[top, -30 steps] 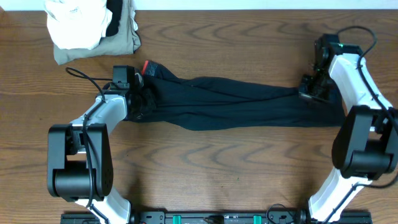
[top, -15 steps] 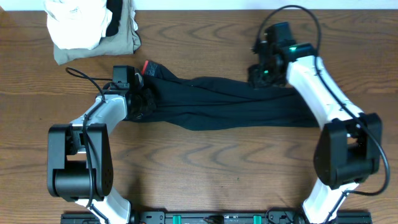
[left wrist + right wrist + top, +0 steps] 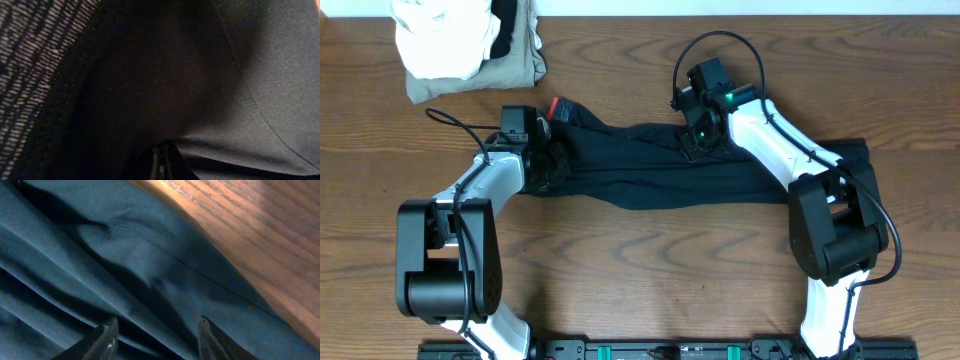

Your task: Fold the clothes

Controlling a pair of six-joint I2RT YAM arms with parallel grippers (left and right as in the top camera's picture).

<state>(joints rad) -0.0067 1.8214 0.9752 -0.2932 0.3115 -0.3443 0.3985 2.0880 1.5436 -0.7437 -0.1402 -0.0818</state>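
The black garment (image 3: 640, 165) lies stretched out left to right across the table. Its red-orange waistband edge (image 3: 558, 105) is at the left end. My left gripper (image 3: 545, 160) sits on that waistband end. In the left wrist view, black fabric (image 3: 200, 75) and the grey waistband (image 3: 30, 65) fill the frame, and the fingers (image 3: 161, 165) are pinched together on the fabric. My right gripper (image 3: 698, 137) is over the garment's middle, near its far edge. Its fingers (image 3: 156, 330) are spread open just above the creased fabric (image 3: 100, 270), holding nothing.
A white folded cloth (image 3: 440, 35) lies on a khaki-olive folded garment (image 3: 520, 65) at the back left corner. The wooden table (image 3: 650, 260) shows in front of the garment and beside it in the right wrist view (image 3: 260, 240).
My right arm has swung left from the garment's right end to its middle. The garment's right end still lies where it was. The left arm has not moved.
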